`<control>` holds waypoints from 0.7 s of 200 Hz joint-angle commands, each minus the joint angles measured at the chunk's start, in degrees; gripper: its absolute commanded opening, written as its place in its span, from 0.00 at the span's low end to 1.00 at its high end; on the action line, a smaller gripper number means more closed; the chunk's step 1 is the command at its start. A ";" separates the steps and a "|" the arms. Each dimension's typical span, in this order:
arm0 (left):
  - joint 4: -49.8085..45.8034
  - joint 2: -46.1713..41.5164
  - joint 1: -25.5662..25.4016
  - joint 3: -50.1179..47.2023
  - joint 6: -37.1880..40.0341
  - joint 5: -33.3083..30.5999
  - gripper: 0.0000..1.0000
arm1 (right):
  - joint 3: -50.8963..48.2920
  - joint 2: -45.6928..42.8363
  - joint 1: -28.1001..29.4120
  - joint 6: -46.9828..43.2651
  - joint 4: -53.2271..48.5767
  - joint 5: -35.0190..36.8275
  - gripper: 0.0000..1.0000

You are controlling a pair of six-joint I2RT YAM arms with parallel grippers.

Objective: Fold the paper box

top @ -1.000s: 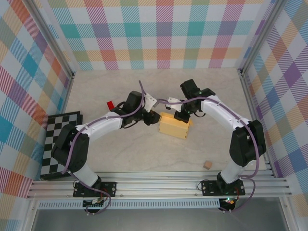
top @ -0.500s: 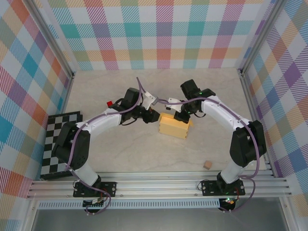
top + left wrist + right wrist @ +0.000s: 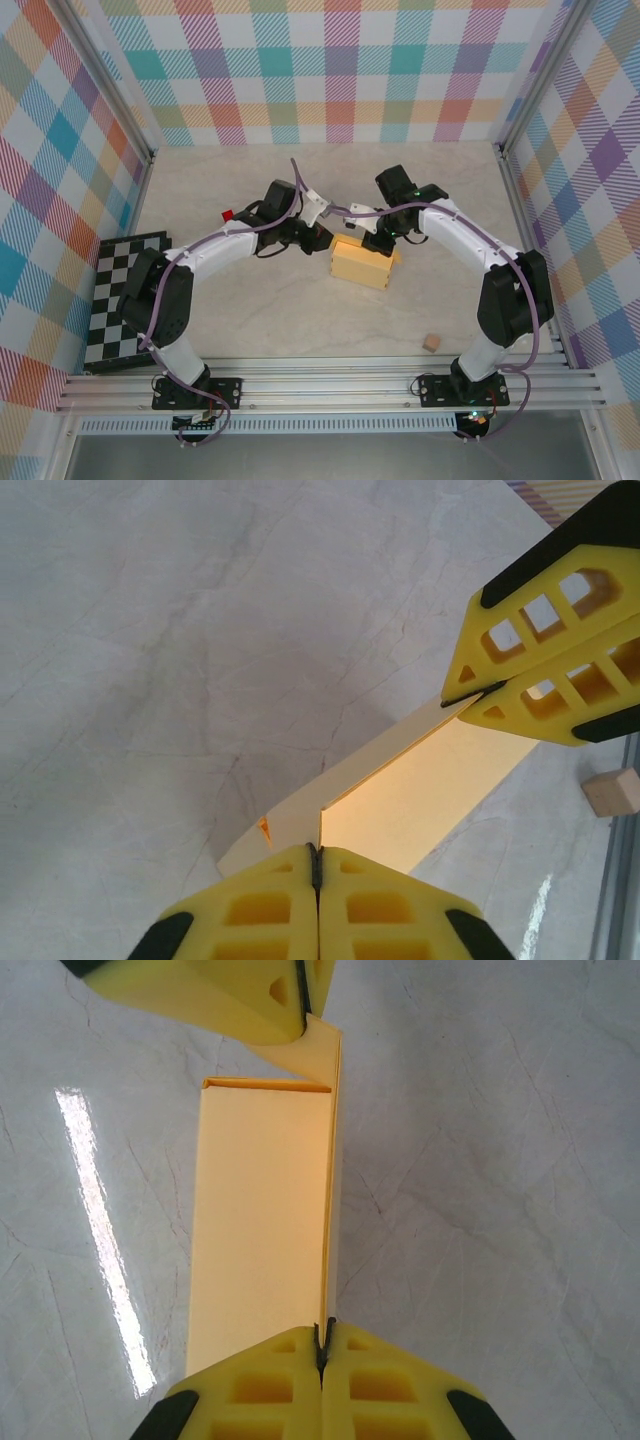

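Top external view, entries as I read them from the console.

1. Yellow-orange thin-cardboard paper box [image 3: 362,266]: a small raised box with standing walls on the pale marbled tabletop [image 3: 290,320], lying between my two arms.
2. Left gripper [image 3: 326,240]: at the box's far-left corner. In the left wrist view its yellow fingers are pressed together on one end of the box's long upright flap [image 3: 345,780].
3. Right gripper [image 3: 371,239]: at the box's far edge, just right of the left gripper. It is pinched tight on the other end of the same flap.
4. Step in hand, my judgement: closing that long flap, with both of its ends held.
5. Next move, my judgement: carry both ends over the box's broad face together at a matched pace. Otherwise the thin card may twist or tear, and with both pinches at the very edge it could also slip out.
6. Edges: the flap stands along one long side of the box, with the broad face on one side and tabletop on the other.
7. Room: open tabletop surrounds the box.
   - Small tan cube [image 3: 431,343]: well apart, near-right of the box.
   - Small red block [image 3: 229,215]: well apart, left of the box.
   - Black-and-white checkered board [image 3: 120,300]: farther left of the box.

I judge none of these to be in the path.
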 commanded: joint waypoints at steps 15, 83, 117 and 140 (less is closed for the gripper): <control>-4.09 1.41 -2.33 3.65 -0.93 -4.44 0.00 | -1.14 -0.22 0.24 0.30 -2.16 -0.87 0.04; -8.68 -0.95 -3.19 3.82 -1.61 -12.30 0.00 | -1.65 -5.54 -3.34 12.05 2.19 -2.07 0.26; -8.55 -2.22 -3.21 3.41 -1.77 -13.07 0.00 | -4.71 -12.28 -4.36 16.81 3.27 2.40 0.40; -8.28 -2.81 -3.23 3.23 -1.79 -13.32 0.00 | -8.53 -15.65 -6.21 18.06 3.33 4.08 0.38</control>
